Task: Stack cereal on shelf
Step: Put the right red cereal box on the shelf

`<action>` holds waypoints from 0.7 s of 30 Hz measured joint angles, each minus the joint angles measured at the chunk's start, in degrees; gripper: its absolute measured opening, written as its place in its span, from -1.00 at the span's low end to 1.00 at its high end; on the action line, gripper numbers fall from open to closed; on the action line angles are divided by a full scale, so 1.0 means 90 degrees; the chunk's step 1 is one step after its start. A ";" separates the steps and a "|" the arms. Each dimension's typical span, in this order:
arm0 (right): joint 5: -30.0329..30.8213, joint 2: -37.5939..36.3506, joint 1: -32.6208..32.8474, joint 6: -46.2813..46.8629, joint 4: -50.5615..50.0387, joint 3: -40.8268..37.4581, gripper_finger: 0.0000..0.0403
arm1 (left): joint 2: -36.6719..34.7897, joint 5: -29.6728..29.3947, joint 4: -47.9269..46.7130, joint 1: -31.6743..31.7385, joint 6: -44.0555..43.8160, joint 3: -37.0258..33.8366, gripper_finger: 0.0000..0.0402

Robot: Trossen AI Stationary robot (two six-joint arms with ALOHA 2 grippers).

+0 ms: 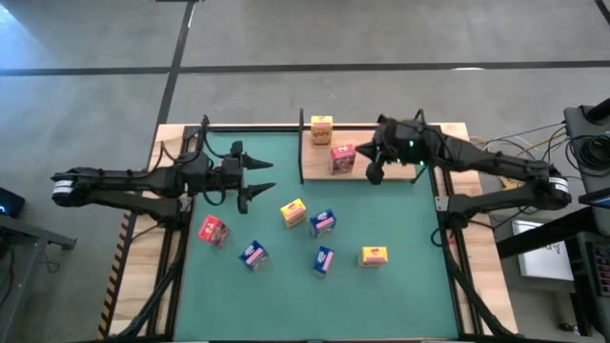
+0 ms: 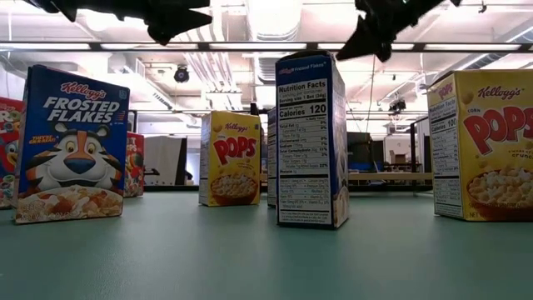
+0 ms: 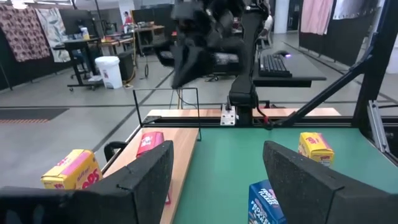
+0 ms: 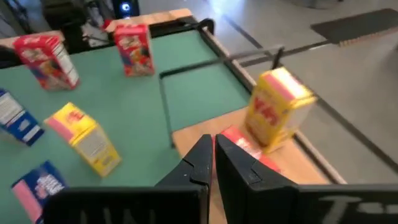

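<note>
The shelf point(image 1: 355, 133) is a light-wood board with thin black posts at the table's far edge. A yellow cereal box point(image 1: 321, 129) and a red one point(image 1: 342, 158) stand on it, also seen as the yellow box point(image 4: 277, 109) and red box point(image 4: 242, 146) in the right wrist view. My right gripper point(image 1: 374, 173) is shut and hovers over the board just right of the red box, apart from it. Several more boxes stand on the green mat: red point(image 1: 213, 230), yellow point(image 1: 293, 211), blue point(image 1: 322, 222). My left gripper point(image 1: 259, 178) is open above the mat's left part.
Further boxes stand on the mat around its middle: a blue-pink one point(image 1: 253, 254), a blue one point(image 1: 323, 259) and a yellow one point(image 1: 374, 255). The low view shows both grippers high above the boxes. A black post point(image 1: 301, 119) rises at the shelf's left corner.
</note>
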 joint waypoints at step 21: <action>-0.1840 0.2419 -0.1771 -0.1940 -0.1734 0.2154 -0.95 | -0.0003 0.0007 -0.0073 0.0000 -0.0165 -0.0008 0.16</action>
